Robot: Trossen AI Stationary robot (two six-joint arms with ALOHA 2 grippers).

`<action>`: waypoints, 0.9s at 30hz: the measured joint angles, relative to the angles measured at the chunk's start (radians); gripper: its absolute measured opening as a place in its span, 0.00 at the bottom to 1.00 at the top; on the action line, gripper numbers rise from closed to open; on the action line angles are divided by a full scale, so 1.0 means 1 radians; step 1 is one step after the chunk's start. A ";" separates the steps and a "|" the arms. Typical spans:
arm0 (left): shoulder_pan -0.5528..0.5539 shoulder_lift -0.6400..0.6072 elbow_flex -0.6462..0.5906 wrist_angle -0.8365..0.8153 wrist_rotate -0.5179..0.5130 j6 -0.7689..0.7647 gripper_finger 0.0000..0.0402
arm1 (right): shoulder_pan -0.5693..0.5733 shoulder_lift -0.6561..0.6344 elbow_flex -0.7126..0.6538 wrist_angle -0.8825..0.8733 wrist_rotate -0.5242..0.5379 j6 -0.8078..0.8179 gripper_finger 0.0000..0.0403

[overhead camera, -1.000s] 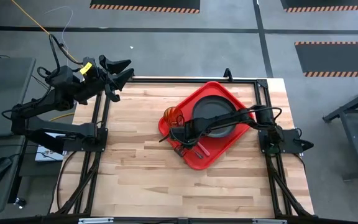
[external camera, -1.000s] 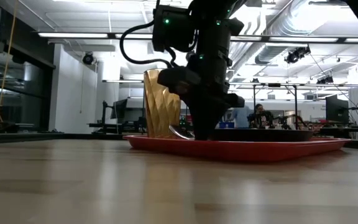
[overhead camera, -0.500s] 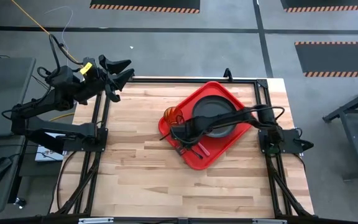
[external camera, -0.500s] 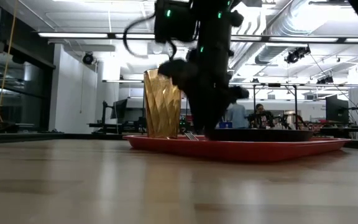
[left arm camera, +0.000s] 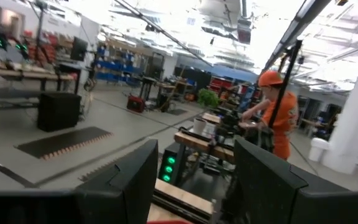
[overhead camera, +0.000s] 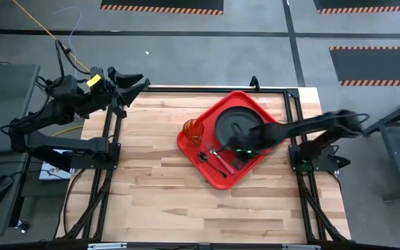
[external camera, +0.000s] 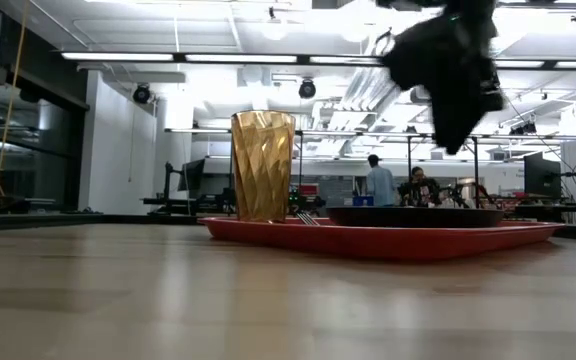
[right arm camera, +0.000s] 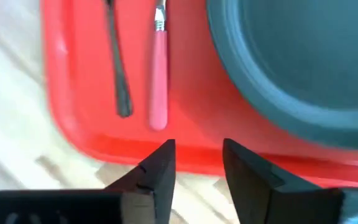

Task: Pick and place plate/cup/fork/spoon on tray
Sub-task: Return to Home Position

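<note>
The red tray [overhead camera: 259,154] lies on the table right of centre. On it rest the dark plate [overhead camera: 238,123], the upright amber cup [overhead camera: 193,130], the dark spoon [overhead camera: 203,157] and the red-handled fork [overhead camera: 221,162], the last two side by side near the tray's near left edge. My right gripper [overhead camera: 240,147] is open and empty, raised above the tray's near side [external camera: 448,75]. In the right wrist view its fingers [right arm camera: 196,149] stand over the tray's rim, short of the spoon's handle [right arm camera: 118,68] and the fork's handle [right arm camera: 158,81]. My left gripper [overhead camera: 134,80] waits open at the table's far left corner.
Bare wooden table lies left of and in front of the tray. A black frame runs along the table's left and right edges [overhead camera: 110,139]. People stand in the room beyond the table [left arm camera: 277,112].
My right gripper has risen from low over the tray's near left part and drawn back toward the table's right edge. The spoon's bowl, which showed raised under it, now lies flat on the tray beside the fork.
</note>
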 joint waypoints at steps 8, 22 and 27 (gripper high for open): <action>-0.026 0.031 0.000 0.010 0.008 -0.064 0.50 | 0.018 -0.365 -0.278 0.283 0.107 0.133 0.12; -0.109 0.113 0.000 0.091 0.000 -0.089 0.50 | 0.018 -0.616 -0.314 0.337 0.139 -0.074 0.00; -0.118 0.112 0.000 0.093 -0.021 -0.088 0.50 | 0.018 -0.636 -0.314 0.375 0.158 -0.132 0.01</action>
